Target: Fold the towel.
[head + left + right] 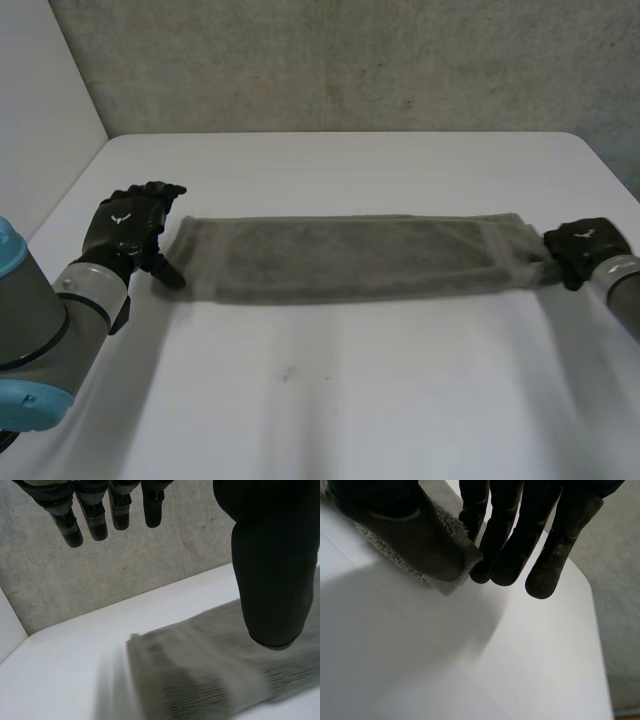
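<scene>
towel [350, 258] lies as long strip on table [330, 400], long axis running hand to hand. your right robot hand [585, 248] pinches right end; left robot hand [128, 228] released, fingers straight, just beside left end. likely fold right end over next.

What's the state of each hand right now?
Left hand: open, at one end of the towel, gripping nothing.
Right hand: shut on the towel's other end, pinched between thumb and fingers.
</scene>
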Controlling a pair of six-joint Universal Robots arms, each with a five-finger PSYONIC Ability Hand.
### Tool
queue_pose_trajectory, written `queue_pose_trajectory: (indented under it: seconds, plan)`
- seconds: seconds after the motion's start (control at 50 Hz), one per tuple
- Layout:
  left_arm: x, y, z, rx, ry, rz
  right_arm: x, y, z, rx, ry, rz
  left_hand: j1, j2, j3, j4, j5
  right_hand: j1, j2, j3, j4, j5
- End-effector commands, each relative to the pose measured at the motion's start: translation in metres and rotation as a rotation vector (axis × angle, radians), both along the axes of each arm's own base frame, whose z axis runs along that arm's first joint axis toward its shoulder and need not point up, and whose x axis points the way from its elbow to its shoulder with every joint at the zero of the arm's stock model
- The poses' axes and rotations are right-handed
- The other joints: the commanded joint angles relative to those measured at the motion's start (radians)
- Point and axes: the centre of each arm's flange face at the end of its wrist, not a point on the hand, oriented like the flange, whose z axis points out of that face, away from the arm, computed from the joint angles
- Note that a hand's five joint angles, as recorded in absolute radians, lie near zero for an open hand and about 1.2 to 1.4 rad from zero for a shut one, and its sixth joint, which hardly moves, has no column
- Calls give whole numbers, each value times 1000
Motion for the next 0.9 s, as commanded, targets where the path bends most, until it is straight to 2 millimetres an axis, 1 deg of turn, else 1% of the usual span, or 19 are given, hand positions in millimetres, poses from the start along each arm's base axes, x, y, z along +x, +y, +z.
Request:
queue_pose_trajectory:
  seconds: [0.02, 0.08, 0.22, 0.24, 0.26, 0.3, 0.32, 0.36, 0.38, 0.4, 0.42, 0.44, 0.48, 0.5, 0.54, 0.56, 0.6, 0.76, 0.9]
  plan:
    - [3, 0, -1, 3, 0, 9, -73, -21, 14, 51, 157, -139, 0, 9, 9, 9, -34, 89, 80, 58, 56, 65]
    - [3, 0, -1, 6, 4, 11, -98, -33, 30, 16, 246, -193, 0, 9, 9, 9, -34, 89, 80, 58, 56, 65]
    - [5, 0, 3, 9, 48, 21, -95, -51, 73, -129, 272, -199, 0, 9, 9, 9, -34, 89, 80, 58, 56, 65]
    - [4, 0, 5, 9, 62, 21, -74, -52, 90, -185, 266, -158, 0, 9, 9, 9, -34, 89, 80, 58, 56, 65]
    - [4, 0, 5, 9, 62, 21, -74, -52, 90, -186, 266, -158, 0, 9, 9, 9, -34, 89, 80, 58, 56, 65]
    - [4, 1, 9, 3, 84, 20, -5, -42, 111, -280, 236, -9, 0, 9, 9, 9, -34, 89, 80, 58, 56, 65]
    - [4, 1, 9, 3, 84, 20, -5, -42, 111, -280, 236, -9, 0, 9, 9, 9, -34, 89, 80, 58, 56, 65]
    - [3, 2, 9, 4, 90, 15, 70, -18, 125, -361, 200, 159, 0, 9, 9, 9, -34, 89, 80, 58, 56, 65]
    - [3, 2, 9, 4, 90, 15, 70, -18, 125, -362, 200, 160, 0, 9, 9, 9, -34, 89, 80, 58, 56, 65]
    - [2, 3, 9, 4, 90, 13, 101, -4, 127, -389, 184, 234, 0, 9, 9, 9, -34, 89, 80, 58, 56, 65]
    - [2, 3, 8, 7, 90, 12, 132, 13, 126, -412, 166, 311, 0, 9, 9, 9, -34, 89, 80, 58, 56, 65]
    - [2, 3, 8, 7, 90, 12, 132, 13, 126, -413, 165, 312, 0, 9, 9, 9, -34, 89, 80, 58, 56, 65]
    - [2, 4, 7, 11, 89, 12, 195, 52, 110, -438, 133, 470, 0, 9, 9, 9, -34, 89, 80, 58, 56, 65]
    - [2, 4, 7, 11, 89, 12, 195, 53, 110, -438, 133, 471, 0, 9, 9, 9, -34, 89, 80, 58, 56, 65]
    - [2, 4, 8, 10, 89, 12, 241, 92, 83, -419, 115, 599, 0, 9, 9, 9, -34, 89, 80, 58, 56, 65]
    - [2, 4, 7, 11, 89, 12, 241, 92, 83, -419, 115, 600, 0, 9, 9, 9, -34, 89, 80, 58, 56, 65]
    - [2, 4, 7, 11, 89, 14, 270, 130, 52, -362, 111, 715, 0, 9, 9, 9, -34, 89, 80, 58, 56, 65]
    - [5, 3, 6, 15, 88, 21, 292, 184, -1, -235, 120, 847, 0, 9, 9, 9, -34, 89, 80, 58, 56, 65]
    - [4, 3, 6, 14, 88, 20, 285, 191, 1, -181, 72, 839, 0, 9, 9, 9, -34, 89, 80, 58, 56, 65]
